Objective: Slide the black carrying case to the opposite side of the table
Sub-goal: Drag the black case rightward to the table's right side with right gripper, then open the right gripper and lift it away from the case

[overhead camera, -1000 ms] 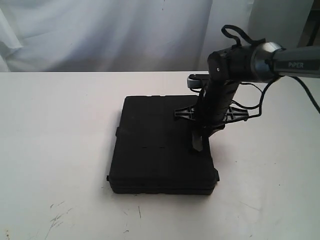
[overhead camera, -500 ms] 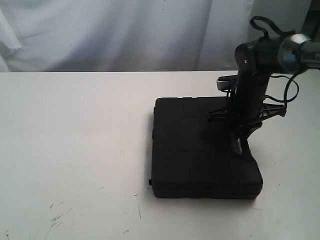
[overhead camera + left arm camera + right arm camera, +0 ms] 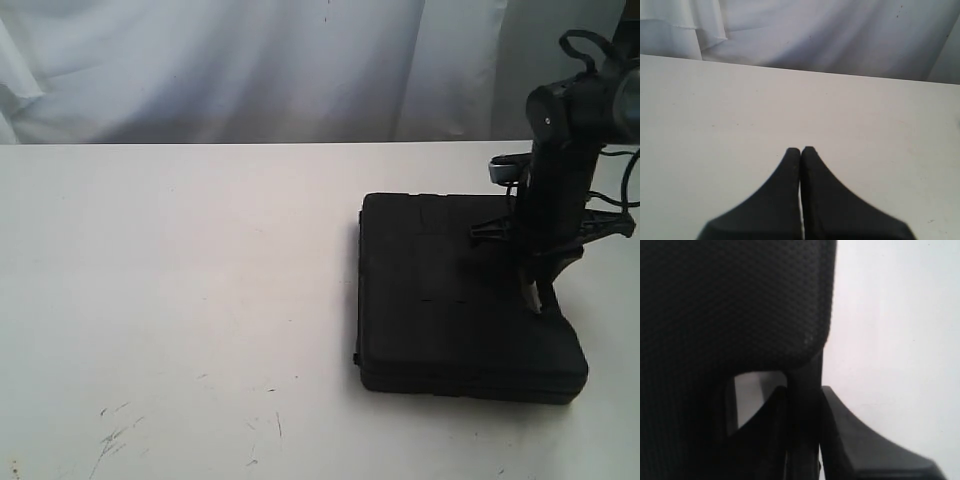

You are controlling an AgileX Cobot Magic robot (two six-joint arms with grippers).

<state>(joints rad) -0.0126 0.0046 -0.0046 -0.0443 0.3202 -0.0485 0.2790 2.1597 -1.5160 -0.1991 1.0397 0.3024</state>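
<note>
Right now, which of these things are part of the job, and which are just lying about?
In the job: black carrying case, the table it lies on, right gripper clamped on its handle.
Just there: left gripper, shut and holding nothing; white curtain behind; scuff marks on the table.

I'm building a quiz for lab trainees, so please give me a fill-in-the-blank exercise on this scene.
1. In the exterior view, the black textured hard-shell carrying case lies toward the ____ side of the plain white tabletop.
2. The right gripper clamps the case's ____.
3. The left gripper is ____ and holds nothing.
Missing words: right; handle; shut.
</note>
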